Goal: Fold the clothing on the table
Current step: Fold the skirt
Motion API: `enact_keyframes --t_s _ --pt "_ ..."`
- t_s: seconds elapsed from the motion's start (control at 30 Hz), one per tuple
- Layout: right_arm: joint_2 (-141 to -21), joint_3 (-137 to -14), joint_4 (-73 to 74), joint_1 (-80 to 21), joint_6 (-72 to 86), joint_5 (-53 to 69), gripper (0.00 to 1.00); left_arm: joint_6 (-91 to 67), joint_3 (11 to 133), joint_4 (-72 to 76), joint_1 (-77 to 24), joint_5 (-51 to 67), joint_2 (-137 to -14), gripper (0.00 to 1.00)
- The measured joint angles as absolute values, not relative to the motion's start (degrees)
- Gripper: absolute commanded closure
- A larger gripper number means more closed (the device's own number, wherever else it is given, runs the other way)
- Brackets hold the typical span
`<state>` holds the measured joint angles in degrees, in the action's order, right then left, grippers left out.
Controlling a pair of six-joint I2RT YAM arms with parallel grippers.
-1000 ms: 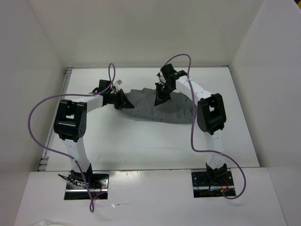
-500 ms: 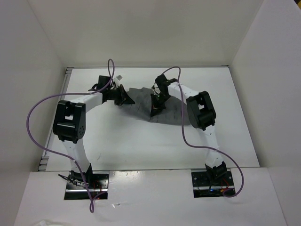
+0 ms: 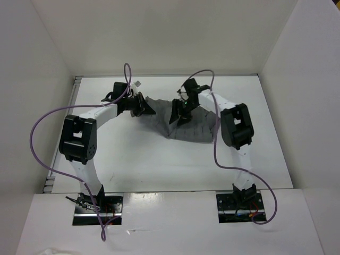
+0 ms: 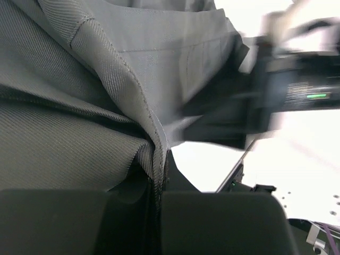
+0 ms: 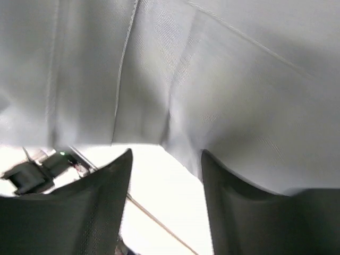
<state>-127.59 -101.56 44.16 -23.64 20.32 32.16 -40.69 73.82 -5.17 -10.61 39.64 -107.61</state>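
The grey clothing [image 3: 194,126] lies bunched on the far middle of the white table [image 3: 159,159]. My left gripper [image 3: 147,110] is shut on its left edge; in the left wrist view a seamed fold of clothing [image 4: 106,79] runs down into the closed left gripper [image 4: 159,186]. My right gripper [image 3: 177,117] hovers over the garment's left half, a short way right of the left one. In the right wrist view the right gripper [image 5: 166,170] stands open with nothing between its fingers, and the clothing [image 5: 212,79] fills the upper part just beyond the tips.
A small pale piece sits on the left gripper's wrist. White walls close in the table at the back and both sides. Purple cables [image 3: 40,125] loop off both arms.
The right gripper has opened and let go of the clothing. The left gripper has lifted its edge, and the garment is now bunched narrower.
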Motion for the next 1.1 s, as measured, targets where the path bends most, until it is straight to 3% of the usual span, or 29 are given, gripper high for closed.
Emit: enact_keyframes --t_s 0.27,0.53,0.63,0.77,1.1 --pt "-109.58 -91.09 44.16 -8.43 23.0 20.53 0.37 -40.4 75.55 -6.39 -10.57 39.22 -107.61 1.0" --pt "-111.42 -79.22 45.8 -5.06 24.45 11.9 0.38 -38.85 78.5 -8.03 -10.57 39.27 -107.63 1.0" --pt "-112.73 -79.18 45.25 -5.28 24.6 11.99 0.45 -37.47 79.96 -10.0 -10.63 39.24 -107.96 1.0" --pt "-114.76 -79.4 43.92 -5.28 24.64 13.65 0.82 -34.2 85.67 -14.96 -12.05 38.92 -110.76 1.0" --pt "-117.05 -81.87 43.66 -6.46 24.88 16.27 0.87 -22.48 110.8 -32.29 -28.34 30.72 -124.33 1.0"
